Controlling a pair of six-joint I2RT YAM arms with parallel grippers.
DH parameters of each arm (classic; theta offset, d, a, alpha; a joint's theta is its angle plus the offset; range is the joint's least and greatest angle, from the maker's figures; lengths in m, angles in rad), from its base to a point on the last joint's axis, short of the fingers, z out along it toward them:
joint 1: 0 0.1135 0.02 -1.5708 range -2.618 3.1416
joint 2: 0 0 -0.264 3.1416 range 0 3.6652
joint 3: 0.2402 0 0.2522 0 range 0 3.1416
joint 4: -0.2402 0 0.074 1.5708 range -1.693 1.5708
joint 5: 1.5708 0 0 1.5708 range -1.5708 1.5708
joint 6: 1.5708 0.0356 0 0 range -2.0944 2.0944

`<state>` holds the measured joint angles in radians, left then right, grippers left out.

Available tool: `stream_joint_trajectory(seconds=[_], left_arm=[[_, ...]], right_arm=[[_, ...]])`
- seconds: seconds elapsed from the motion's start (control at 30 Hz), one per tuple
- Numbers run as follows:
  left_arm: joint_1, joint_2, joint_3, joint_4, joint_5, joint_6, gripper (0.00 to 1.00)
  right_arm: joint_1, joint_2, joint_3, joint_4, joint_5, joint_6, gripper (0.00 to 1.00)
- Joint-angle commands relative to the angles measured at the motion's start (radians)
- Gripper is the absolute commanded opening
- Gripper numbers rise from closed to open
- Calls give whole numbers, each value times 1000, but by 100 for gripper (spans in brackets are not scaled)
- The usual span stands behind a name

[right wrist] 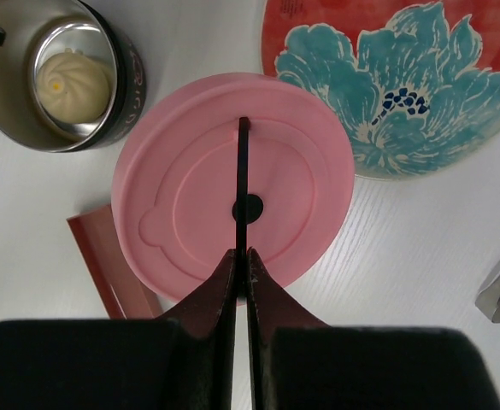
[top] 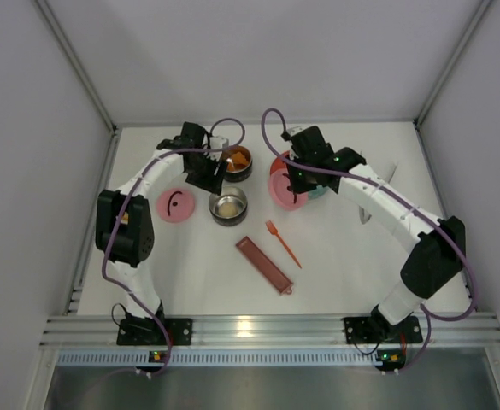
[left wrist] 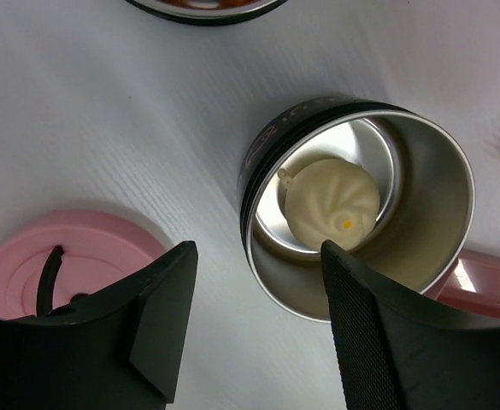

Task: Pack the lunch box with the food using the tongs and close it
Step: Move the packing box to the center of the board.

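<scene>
While the left tool [left wrist: 258, 249] is released, the round pink lid [right wrist: 305, 171] is clenched at its black curved handle [right wrist: 244, 158] by the right tool [right wrist: 242, 256].

Grey lettering on the dark band of the tin [left wrist: 262, 154], illegible (blurred, edge-on)

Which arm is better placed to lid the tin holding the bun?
Right, probably: the right gripper is shut on the handle of a pink lid; the left gripper is open, empty.

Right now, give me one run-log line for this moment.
left tool: open, over bun tin | right tool: shut on pink lid handle | bun: in tin | second lid: lying beside tin
</scene>
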<state>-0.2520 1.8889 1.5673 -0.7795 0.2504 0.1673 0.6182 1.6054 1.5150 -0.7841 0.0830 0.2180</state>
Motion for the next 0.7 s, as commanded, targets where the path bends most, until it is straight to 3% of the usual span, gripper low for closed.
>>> stream_joint_trajectory(seconds=[0.0, 0.27, 0.43, 0.5, 0.67], left_arm=[[-33, 21, 11, 71, -97, 21, 65], [-49, 49, -47, 121, -203, 24, 42], [-49, -7, -122, 120, -177, 29, 10], [-49, -49, -156, 105, -171, 28, 3], [-49, -138, -226, 51, -198, 37, 0]], right_arm=[[26, -7, 36, 83, 1, -9, 0], [57, -39, -42, 112, 23, 12, 0], [72, -73, -108, 158, 21, 12, 0], [86, -85, -128, 169, 29, -8, 0], [172, -122, -202, 235, 60, -106, 0]])
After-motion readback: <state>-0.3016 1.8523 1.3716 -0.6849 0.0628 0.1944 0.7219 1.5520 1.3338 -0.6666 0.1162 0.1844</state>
